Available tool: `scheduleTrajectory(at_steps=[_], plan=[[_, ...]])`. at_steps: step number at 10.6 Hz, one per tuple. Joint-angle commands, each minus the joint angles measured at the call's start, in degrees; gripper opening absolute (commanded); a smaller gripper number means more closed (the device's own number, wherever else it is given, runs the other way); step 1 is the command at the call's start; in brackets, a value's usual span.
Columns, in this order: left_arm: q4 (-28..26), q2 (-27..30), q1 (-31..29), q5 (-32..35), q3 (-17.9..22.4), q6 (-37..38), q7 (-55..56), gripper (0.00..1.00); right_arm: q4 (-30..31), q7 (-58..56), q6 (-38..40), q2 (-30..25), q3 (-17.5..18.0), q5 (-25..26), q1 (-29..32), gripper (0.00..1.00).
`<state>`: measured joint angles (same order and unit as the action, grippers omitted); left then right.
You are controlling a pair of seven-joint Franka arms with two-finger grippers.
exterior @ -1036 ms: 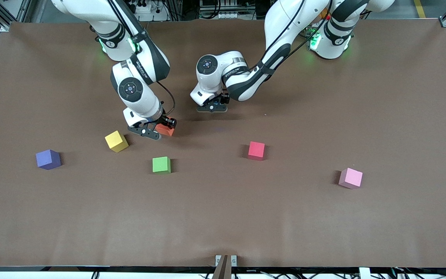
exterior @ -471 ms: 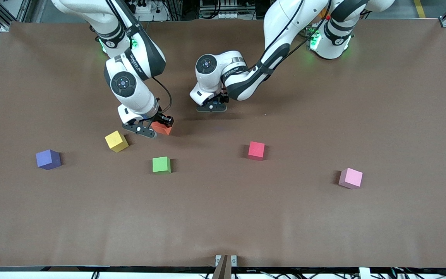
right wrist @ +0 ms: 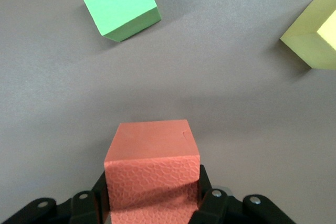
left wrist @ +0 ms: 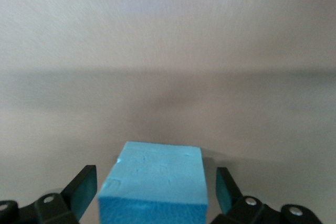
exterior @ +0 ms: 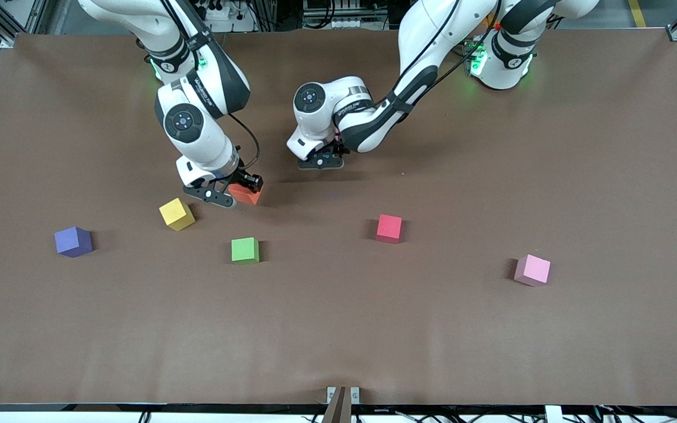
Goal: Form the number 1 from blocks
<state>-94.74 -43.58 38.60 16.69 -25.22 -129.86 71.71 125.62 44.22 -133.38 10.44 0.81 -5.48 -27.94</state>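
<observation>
In the front view, the right gripper was clamped on the orange block, well above the table just beside the yellow cube. Taking the green block as landmark, the yellow cube and purple cube lay toward the right arm's end, the red block and pink block toward the left arm's end. The left gripper hung low over the table farther from the camera than the red block.

In the left wrist view, the light blue block sat between the fingers, which stood apart with gaps at both sides.

In the right wrist view, the fingers pressed the orange block's sides.
</observation>
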Motion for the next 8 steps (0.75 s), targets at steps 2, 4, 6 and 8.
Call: scheduleTrajectory(at_steps=[2,4,6,8], plan=[[-0.71,8.5,-2.11,1.42,0.34,4.08,4.58,1.0,0.51,-1.24,0.67,-2.0,0.42,-0.5,0.43,0.64],[-0.71,10.97,-6.14,1.51,0.34,5.4,4.49,1.0,-0.98,-3.16,0.67,-1.74,0.42,-0.49,-1.58,0.64],[-0.62,11.15,-11.06,1.68,0.34,5.49,2.49,1.0,-2.82,-3.79,0.49,-0.25,0.42,-0.41,-4.74,0.64],[-0.71,11.59,-14.67,1.6,0.25,5.49,-3.04,1.0,-7.73,-4.83,1.28,3.86,0.33,0.38,-9.22,0.65]])
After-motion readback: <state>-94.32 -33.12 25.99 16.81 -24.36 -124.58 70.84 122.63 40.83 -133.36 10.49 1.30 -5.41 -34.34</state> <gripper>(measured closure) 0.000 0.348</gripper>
